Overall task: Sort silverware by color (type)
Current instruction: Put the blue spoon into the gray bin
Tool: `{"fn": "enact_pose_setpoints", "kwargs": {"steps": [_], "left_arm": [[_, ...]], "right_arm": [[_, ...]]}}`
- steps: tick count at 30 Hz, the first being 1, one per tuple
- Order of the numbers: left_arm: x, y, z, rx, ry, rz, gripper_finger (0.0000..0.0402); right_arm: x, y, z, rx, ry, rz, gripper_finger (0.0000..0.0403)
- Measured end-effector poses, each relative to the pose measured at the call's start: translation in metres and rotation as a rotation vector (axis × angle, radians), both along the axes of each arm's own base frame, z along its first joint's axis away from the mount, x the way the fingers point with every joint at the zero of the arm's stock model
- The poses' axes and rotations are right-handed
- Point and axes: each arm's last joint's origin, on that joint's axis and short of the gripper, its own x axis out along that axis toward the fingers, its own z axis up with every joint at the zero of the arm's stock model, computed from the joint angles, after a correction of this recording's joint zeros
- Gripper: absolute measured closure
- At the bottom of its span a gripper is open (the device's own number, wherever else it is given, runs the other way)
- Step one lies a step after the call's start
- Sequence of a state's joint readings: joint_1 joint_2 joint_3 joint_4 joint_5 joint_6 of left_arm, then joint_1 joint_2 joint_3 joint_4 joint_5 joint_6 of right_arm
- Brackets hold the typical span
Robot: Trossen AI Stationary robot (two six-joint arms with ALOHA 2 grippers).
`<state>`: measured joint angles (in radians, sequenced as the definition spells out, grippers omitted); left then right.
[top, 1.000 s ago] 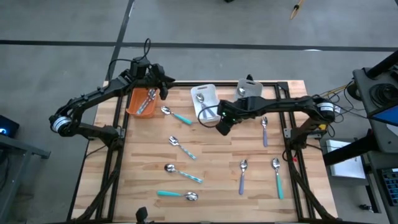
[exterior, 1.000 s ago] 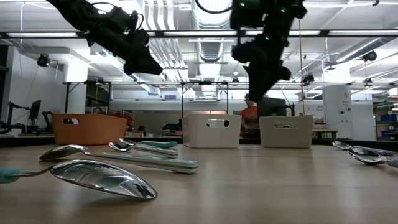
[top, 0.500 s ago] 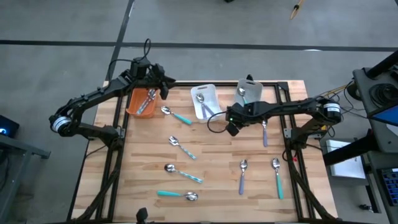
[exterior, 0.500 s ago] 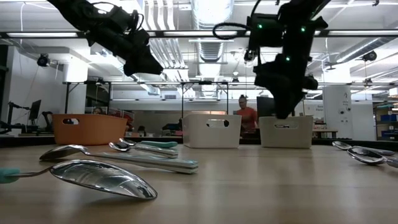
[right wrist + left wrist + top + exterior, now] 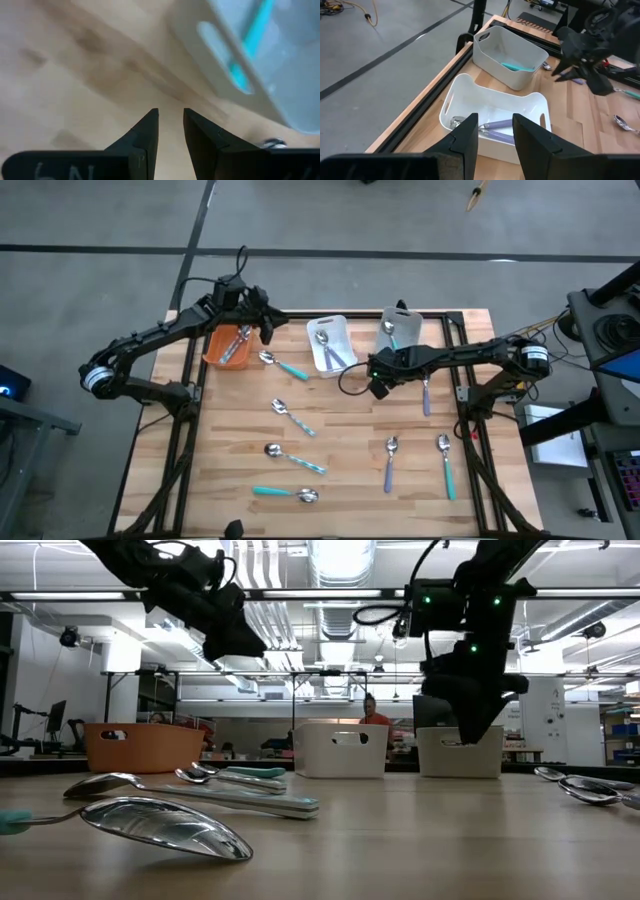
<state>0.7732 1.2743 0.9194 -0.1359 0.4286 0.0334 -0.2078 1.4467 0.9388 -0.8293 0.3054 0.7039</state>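
Silverware [image 5: 296, 421] is mostly scattered over both the left and right sides of the table [image 5: 340, 480], while the right gripper [image 5: 377, 385], narrowly parted and empty, is held low at centre, seemingly positioned for a next pick.

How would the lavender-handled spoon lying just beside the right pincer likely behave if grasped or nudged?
The lavender-handled spoon looks thin and rigid, so probably stiff and light. It lies flat on the wooden table, so it would likely slide rather than roll. Its shiny bowl may be slippery.
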Motion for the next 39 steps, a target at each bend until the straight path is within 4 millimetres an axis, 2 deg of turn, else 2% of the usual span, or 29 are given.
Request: {"fn": "enact_pose_setpoints", "kwargs": {"steps": [9,19,26,31,39], "left_arm": [[0.0,0.0,0.0,0.006,0.002,-0.005,0.0299],[0.0,0.0,0.0,0.015,0.0,-0.007,0.0299],[0.001,0.001,0.003,0.047,-0.016,-0.012,0.0299],[0.002,0.001,0.005,0.072,-0.032,-0.016,0.0299],[0.002,0.002,0.006,0.082,-0.041,-0.015,0.0299]], "right_arm": [[-0.008,-0.012,-0.003,0.0,0.042,-0.056,0.0321],[-0.01,-0.011,-0.004,0.049,0.054,-0.052,0.0321],[-0.028,0.005,0.001,0.394,0.153,-0.044,0.0328],[-0.037,0.014,0.014,0.406,0.143,-0.076,0.0343],[-0.05,0.034,0.039,0.396,0.003,-0.145,0.0377]]}}
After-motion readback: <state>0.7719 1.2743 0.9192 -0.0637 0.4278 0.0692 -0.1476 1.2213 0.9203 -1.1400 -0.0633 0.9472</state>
